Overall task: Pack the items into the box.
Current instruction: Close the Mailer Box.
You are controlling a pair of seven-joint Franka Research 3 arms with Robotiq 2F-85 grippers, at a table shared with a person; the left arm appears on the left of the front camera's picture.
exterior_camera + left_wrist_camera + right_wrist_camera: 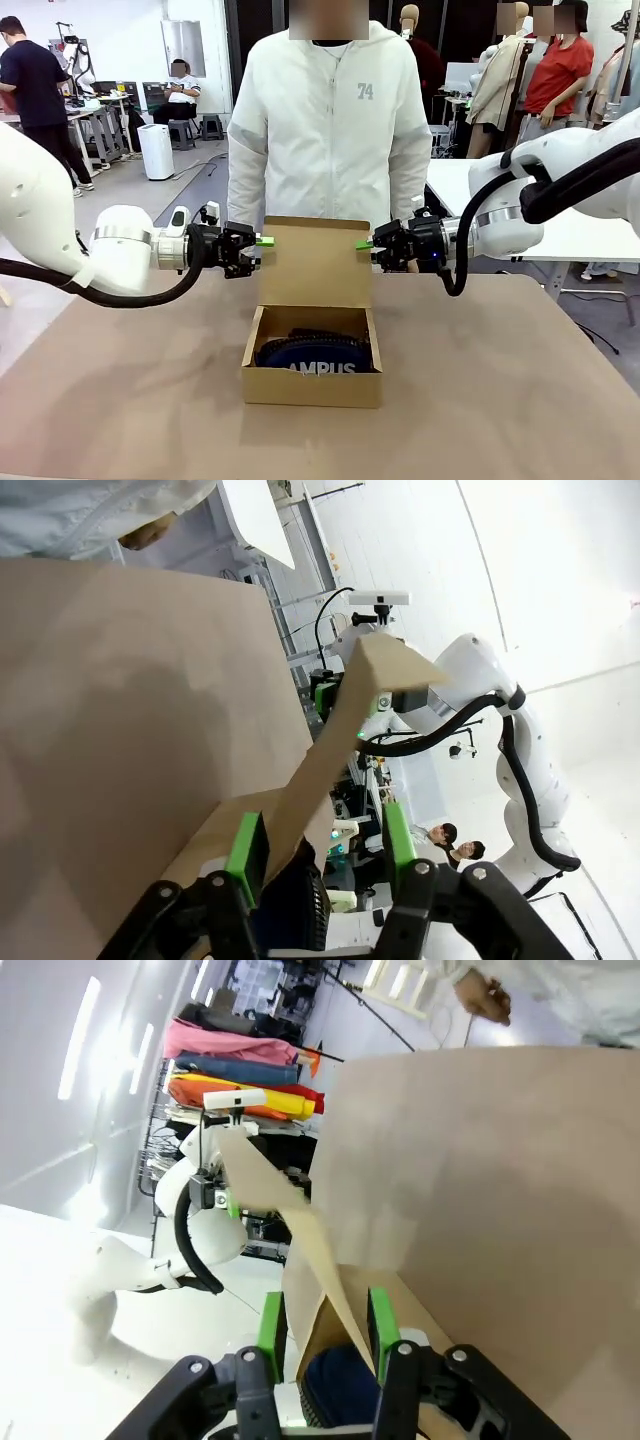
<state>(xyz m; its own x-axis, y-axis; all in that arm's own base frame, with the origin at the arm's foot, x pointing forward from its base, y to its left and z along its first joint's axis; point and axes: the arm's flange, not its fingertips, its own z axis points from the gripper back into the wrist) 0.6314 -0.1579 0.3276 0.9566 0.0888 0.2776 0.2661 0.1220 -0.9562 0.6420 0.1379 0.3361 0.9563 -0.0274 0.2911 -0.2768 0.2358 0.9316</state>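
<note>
Cardboard box [312, 385]: plain brown, set on the tan table [520, 400] near the middle, in front of the standing person [330, 120]; its flap lid [315, 262] is stood upright above the back wall.
Contents: the navy pouch [318, 355], lettered in white, is lain inside the box; a pen-like tool or black bar cannot be made out inside.
Left gripper [262, 241]: level with the flap's left edge; in the left wrist view the edge of the flap is seen running between the green pads [247, 845], which are partly spread, with the far pad standing off the card. A firm pinch cannot be told.
Right gripper [366, 245]: at the flap's right edge; in its own wrist view the flap edge passes between the pads [382, 1320], set closer together. Contact cannot be confirmed.
Step in hand: judged to be opening the lid.
Doing it well: the two edges should be raised together and evenly, so the flap is not twisted, and the box kept from sliding.
Count: one box, one flap, one pouch, two grippers.
</note>
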